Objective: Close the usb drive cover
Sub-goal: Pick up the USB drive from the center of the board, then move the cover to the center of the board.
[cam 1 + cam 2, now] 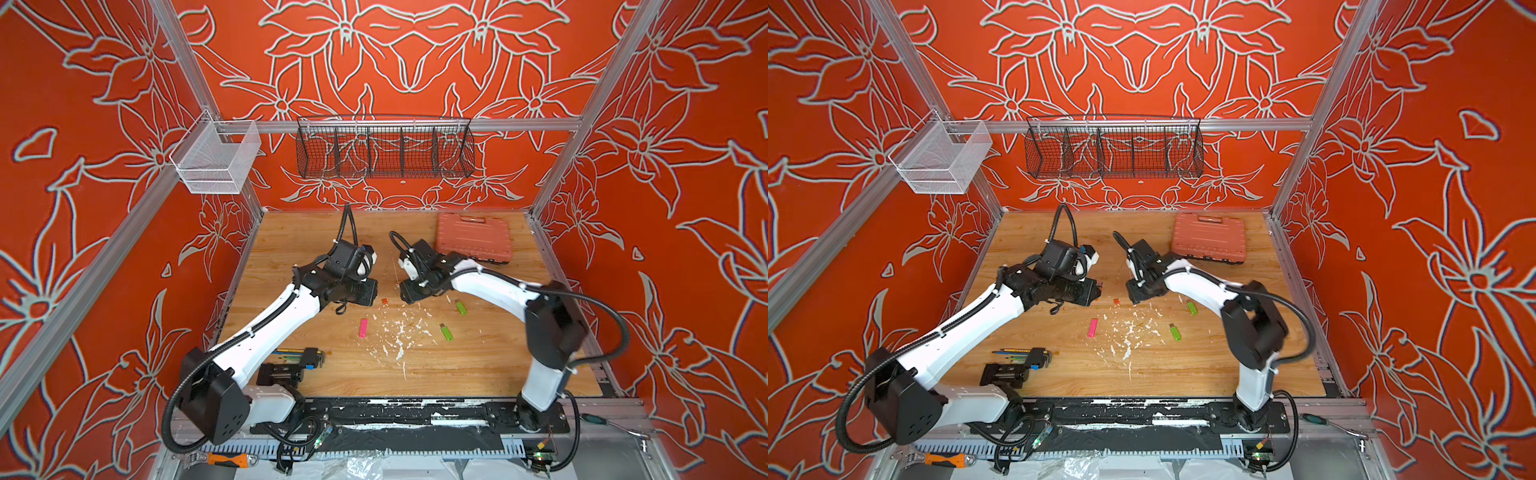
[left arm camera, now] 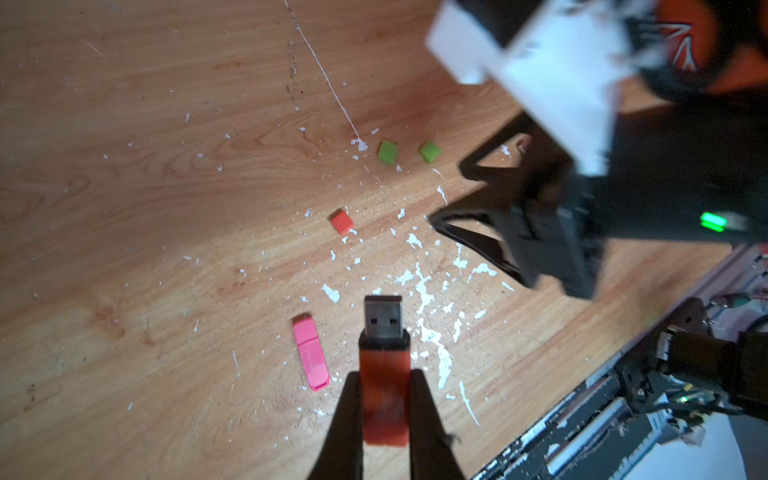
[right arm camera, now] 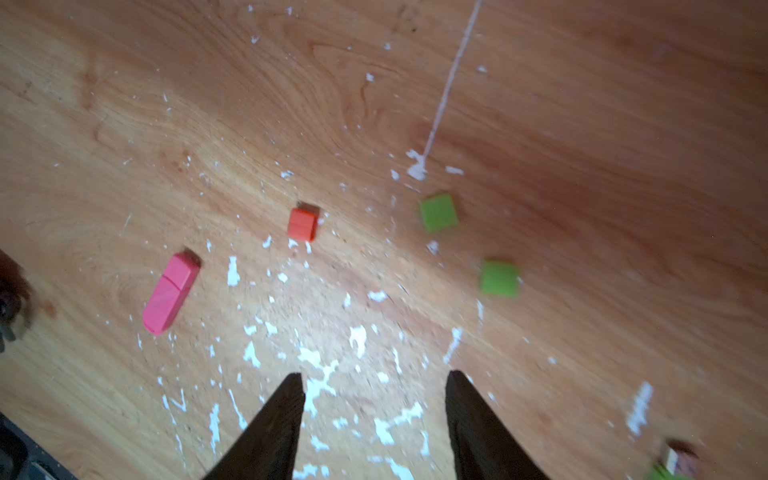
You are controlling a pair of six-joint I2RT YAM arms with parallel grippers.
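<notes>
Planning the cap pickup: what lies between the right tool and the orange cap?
Only bare table with white flecks, in the right wrist view, from the open right tool to the orange cap.

The left arm (image 1: 270,324) and right arm (image 1: 490,286) have white shells and black joint housings. Black corrugated cables (image 1: 166,415) run along them, held by white zip ties (image 1: 249,333). The right pincer (image 3: 374,376) has tapering black fingers (image 3: 266,432) and a green light (image 2: 712,221).

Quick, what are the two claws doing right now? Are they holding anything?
The left claw is closed, holding the orange usb drive with its plug uncovered.
The right claw is open and holds nothing.
</notes>
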